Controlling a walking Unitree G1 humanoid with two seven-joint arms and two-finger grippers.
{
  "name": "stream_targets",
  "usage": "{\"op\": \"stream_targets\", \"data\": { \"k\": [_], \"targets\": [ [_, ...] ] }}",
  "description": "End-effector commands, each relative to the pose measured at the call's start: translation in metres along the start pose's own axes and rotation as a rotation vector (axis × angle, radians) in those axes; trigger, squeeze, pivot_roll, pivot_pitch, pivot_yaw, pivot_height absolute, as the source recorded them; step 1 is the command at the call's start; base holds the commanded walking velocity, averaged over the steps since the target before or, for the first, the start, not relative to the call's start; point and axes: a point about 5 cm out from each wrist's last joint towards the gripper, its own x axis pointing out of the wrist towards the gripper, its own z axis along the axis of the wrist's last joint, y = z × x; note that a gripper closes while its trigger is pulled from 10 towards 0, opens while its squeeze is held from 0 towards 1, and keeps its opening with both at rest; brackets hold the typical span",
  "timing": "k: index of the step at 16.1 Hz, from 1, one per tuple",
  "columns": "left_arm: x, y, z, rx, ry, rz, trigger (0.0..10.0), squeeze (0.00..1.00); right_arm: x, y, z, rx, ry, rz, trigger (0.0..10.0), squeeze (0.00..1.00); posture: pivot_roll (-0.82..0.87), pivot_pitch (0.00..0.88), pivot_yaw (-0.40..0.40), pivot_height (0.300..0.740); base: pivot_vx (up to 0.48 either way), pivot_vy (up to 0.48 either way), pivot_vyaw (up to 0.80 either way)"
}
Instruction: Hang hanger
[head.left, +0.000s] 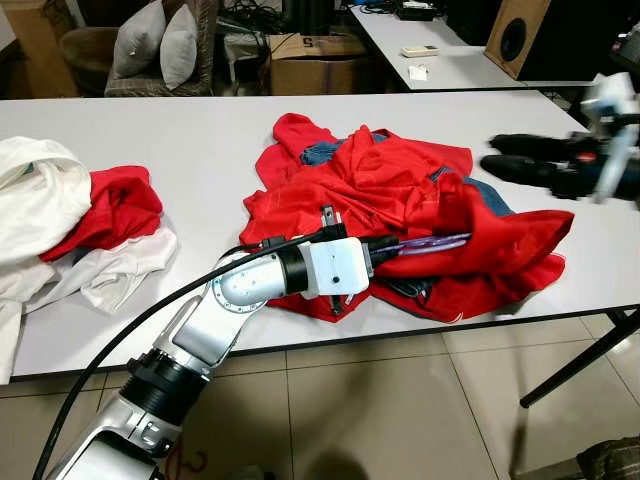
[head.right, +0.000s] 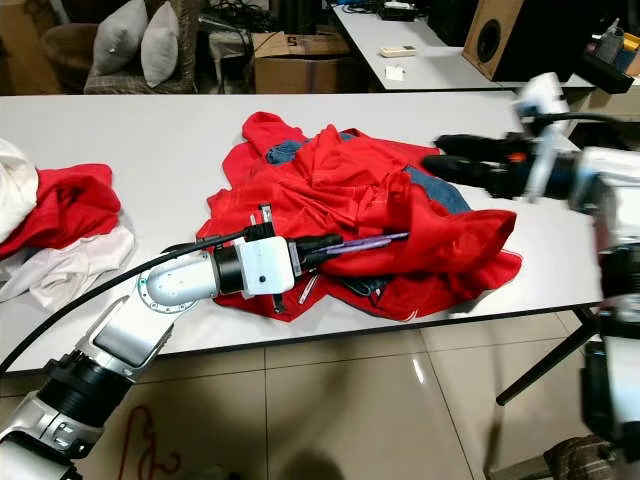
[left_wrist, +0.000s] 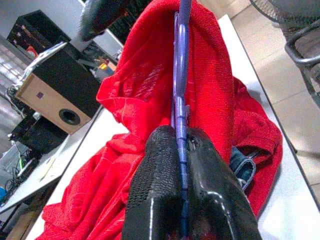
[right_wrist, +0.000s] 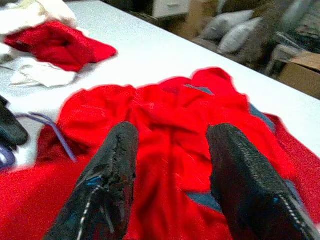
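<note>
The left gripper (left_wrist: 182, 150), jaws clamped on the purple hanger (head.left: 432, 243) threaded into the red garment (head.left: 400, 190) on the table (head.left: 200, 140), risked snagging cloth, while the right gripper (right_wrist: 172, 170) hovered above, jaws apart.

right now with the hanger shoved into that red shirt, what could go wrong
The left gripper pinches the thin purple hanger only at one end, so it may twist or slip. The red shirt lies bunched over it and could snag or drag off the table edge. The right gripper hovers open, holding nothing.
</note>
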Motion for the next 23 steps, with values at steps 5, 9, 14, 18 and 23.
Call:
{"op": "stream_targets", "data": {
  "k": [5, 9, 14, 18, 23],
  "targets": [
    [-0.001, 0.013, -0.003, -0.026, 0.011, 0.038, 10.0, 0.00, -0.027, 0.010, 0.013, -0.129, -0.039, 0.017, 10.0, 1.00, -0.02, 0.005, -0.014, 0.740, 0.000, 0.000, 0.00],
    [-0.005, 0.024, -0.005, -0.057, 0.004, 0.097, 10.0, 0.00, -0.025, 0.021, 0.003, -0.299, -0.036, -0.114, 10.0, 0.00, -0.03, 0.010, -0.001, 0.740, 0.000, 0.000, 0.00],
    [-0.004, 0.037, 0.002, 0.007, -0.004, 0.072, 10.0, 0.00, -0.017, 0.036, 0.002, -0.365, -0.008, -0.032, 10.0, 0.00, -0.02, 0.007, 0.003, 0.740, 0.000, 0.000, 0.00],
    [-0.001, 0.030, 0.002, 0.025, -0.001, -0.009, 10.0, 0.00, -0.010, 0.040, 0.017, -0.436, 0.000, 0.035, 10.0, 0.00, -0.01, 0.000, -0.001, 0.740, 0.000, 0.000, 0.00],
    [-0.003, 0.024, -0.004, 0.016, 0.029, -0.035, 10.0, 0.00, -0.017, 0.042, 0.026, -0.527, 0.082, 0.057, 10.0, 0.00, -0.01, 0.000, -0.004, 0.740, 0.000, 0.000, 0.00]
  ]
}}
